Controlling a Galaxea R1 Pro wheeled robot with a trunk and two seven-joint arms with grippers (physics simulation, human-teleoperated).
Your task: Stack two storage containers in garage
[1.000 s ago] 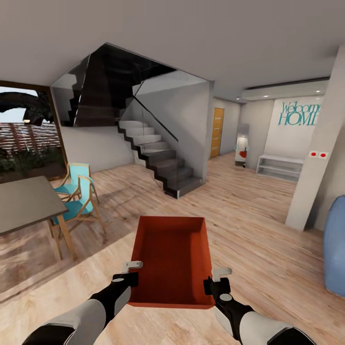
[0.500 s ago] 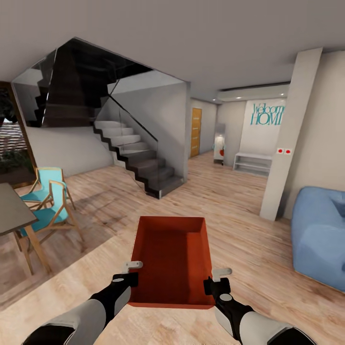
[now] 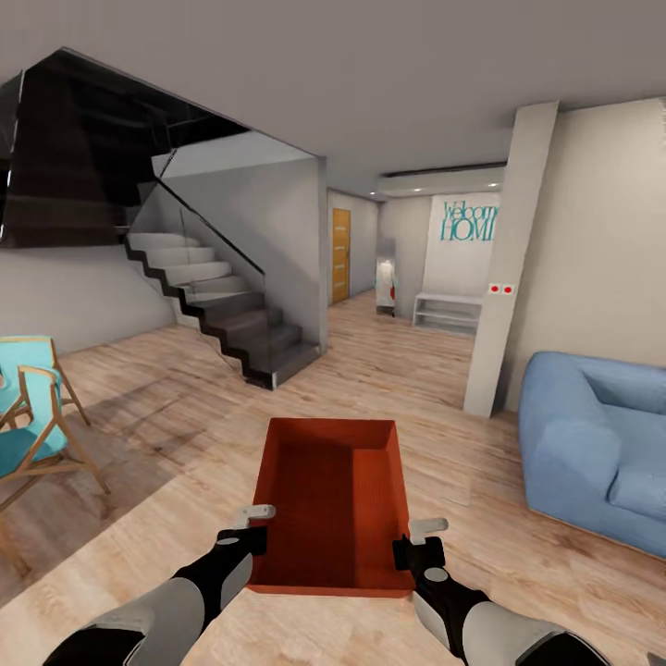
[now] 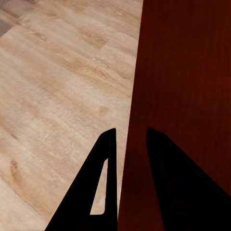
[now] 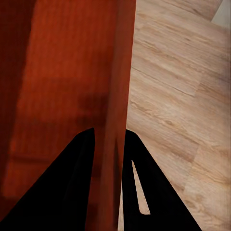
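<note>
Carrying an open orange-red bin (image 3: pixel 335 499) over the wood-plank floor (image 3: pixel 462 388), both grippers pinch its long walls near the closer end. The left gripper (image 3: pixel 256 525) has one finger (image 4: pixel 98 192) outside and the other inside the wall, clamped on the bin (image 4: pixel 183 96); the right gripper (image 3: pixel 418 541) likewise straddles the opposite wall of the bin (image 5: pixel 62 86). Beyond the bin stands a dark staircase (image 3: pixel 222 319); a blue sofa (image 3: pixel 592 444) is to the bin's right, a turquoise chair (image 3: pixel 28 416) to its left.
</note>
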